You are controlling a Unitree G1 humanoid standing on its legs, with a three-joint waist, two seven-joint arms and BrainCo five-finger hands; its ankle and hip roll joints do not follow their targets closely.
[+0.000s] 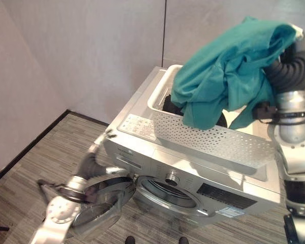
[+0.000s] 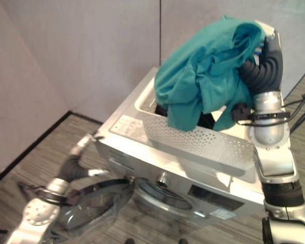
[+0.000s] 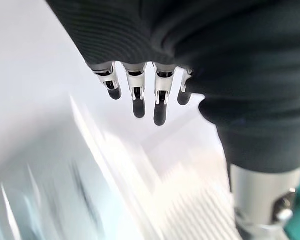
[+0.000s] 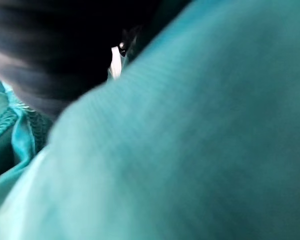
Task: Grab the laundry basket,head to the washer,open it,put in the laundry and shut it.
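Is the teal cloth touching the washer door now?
Apart. In the left eye view the teal cloth hangs from the right hand above the basket, while the washer door stands open far below.

Teal garment [image 1: 229, 71] aloft above white basket [image 1: 213, 140] atop open-doored washer [image 1: 193, 195].
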